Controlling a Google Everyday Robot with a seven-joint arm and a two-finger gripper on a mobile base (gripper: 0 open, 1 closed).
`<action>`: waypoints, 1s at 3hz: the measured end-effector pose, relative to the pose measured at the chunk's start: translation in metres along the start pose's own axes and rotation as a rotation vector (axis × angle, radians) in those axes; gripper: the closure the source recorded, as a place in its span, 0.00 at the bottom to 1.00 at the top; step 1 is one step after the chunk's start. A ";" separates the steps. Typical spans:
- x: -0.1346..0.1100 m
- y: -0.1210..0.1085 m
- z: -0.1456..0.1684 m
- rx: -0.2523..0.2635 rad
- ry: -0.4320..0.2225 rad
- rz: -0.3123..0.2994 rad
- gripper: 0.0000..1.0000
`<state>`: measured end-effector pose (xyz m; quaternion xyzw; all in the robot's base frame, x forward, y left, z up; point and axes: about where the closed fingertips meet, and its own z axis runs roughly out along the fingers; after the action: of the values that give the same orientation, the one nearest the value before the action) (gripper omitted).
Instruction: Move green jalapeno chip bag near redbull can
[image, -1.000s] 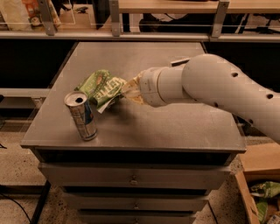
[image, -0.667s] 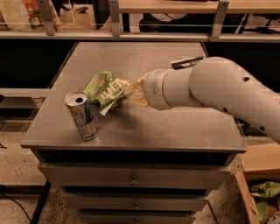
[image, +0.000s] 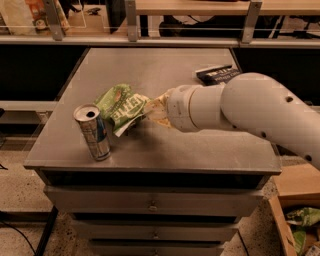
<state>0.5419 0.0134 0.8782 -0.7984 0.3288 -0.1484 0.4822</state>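
Right now the tan end effector (image: 154, 111) on the fat white arm (image: 240, 107) meets the right edge of the small crumpled light-green chip bag (image: 119, 106). I cannot tell if it grips it. That bag is just beside the slim silver-and-blue drink can (image: 93, 132), which stands upright near the front left of the grey metal surface (image: 150, 150). Behind the arm lies a dark flat bag (image: 216, 74).

A dark flat packet (image: 218, 74) lies near the far right corner of the grey counter (image: 165, 150); drawers (image: 152, 204) stack below its front edge; a cardboard box (image: 292, 192) stands on the floor off the front right corner; the gripper (image: 152, 111) is mid-counter.
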 end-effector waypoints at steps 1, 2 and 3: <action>-0.004 0.005 -0.004 -0.008 0.005 -0.012 0.59; -0.005 0.006 -0.009 -0.009 0.014 -0.023 0.36; -0.002 0.002 -0.013 -0.006 0.028 -0.013 0.13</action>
<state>0.5324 0.0058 0.8831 -0.7998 0.3308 -0.1616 0.4741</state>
